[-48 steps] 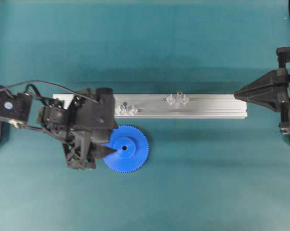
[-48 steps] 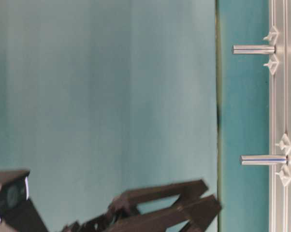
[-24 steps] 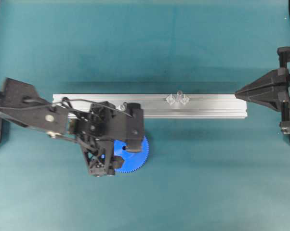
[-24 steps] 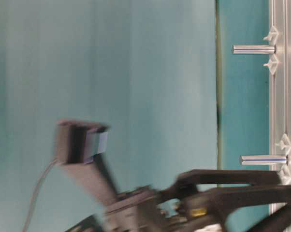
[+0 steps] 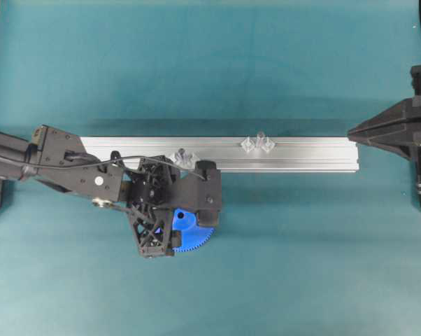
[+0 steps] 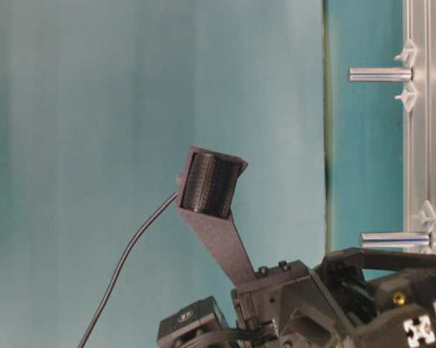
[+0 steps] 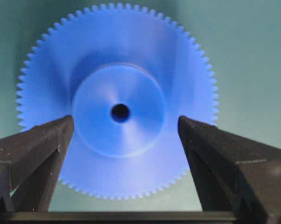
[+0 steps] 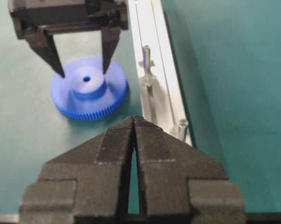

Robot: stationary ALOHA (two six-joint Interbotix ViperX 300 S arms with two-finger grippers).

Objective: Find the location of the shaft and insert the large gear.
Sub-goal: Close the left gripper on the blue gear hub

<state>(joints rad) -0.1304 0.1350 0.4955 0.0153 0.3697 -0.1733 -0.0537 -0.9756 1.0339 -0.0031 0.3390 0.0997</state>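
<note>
Progress is sitting early: the left fingers (image 7: 121, 135) are standing wide apart astride the hub of the large gear (image 7: 118, 105), flat on the bench (image 5: 301, 245), ungrasped; the right fingers (image 8: 134, 122) are staying out, pressed together; the shaft (image 5: 260, 136) is waiting well beyond them

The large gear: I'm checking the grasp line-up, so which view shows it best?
The left wrist view: the large gear fills it, hub between open fingers. The right wrist view shows it smaller, overhead mostly hidden, table-level not at all.
</note>
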